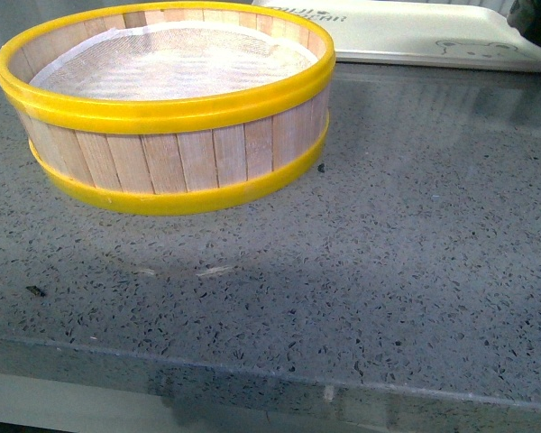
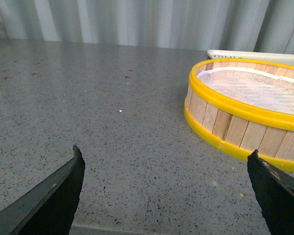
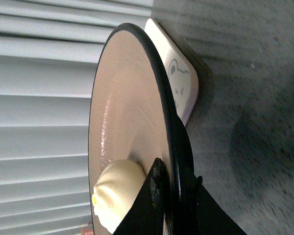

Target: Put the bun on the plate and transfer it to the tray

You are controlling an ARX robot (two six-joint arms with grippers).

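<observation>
Round tan-brown plate with a thin black rim (image 3: 127, 107) pinched at its edge by the right pincer (image 3: 179, 171), with a small smooth cream-white bun (image 3: 116, 193) on its top.

Right pincer pressed onto the plate's rim, one dark finger over the tan top and the other against the black underside. Bun just beside the upper finger, close to the gripped edge, whether touching it not clear. Flat cream-white rectangular tray with a cartoon drawing (image 3: 179, 78) just past the plate's far edge, lying on the grey speckled stone tabletop (image 1: 388, 271); plate over the tray or only beside it, impossible to tell. Left pincer (image 2: 164, 150) spread wide, black fingers (image 2: 63, 191) low over bare tabletop, near a round wooden-slat steamer basket with yellow bands and a white cloth lining (image 1: 176, 153). In the front view, basket at the near left, tray behind it to the right.
</observation>
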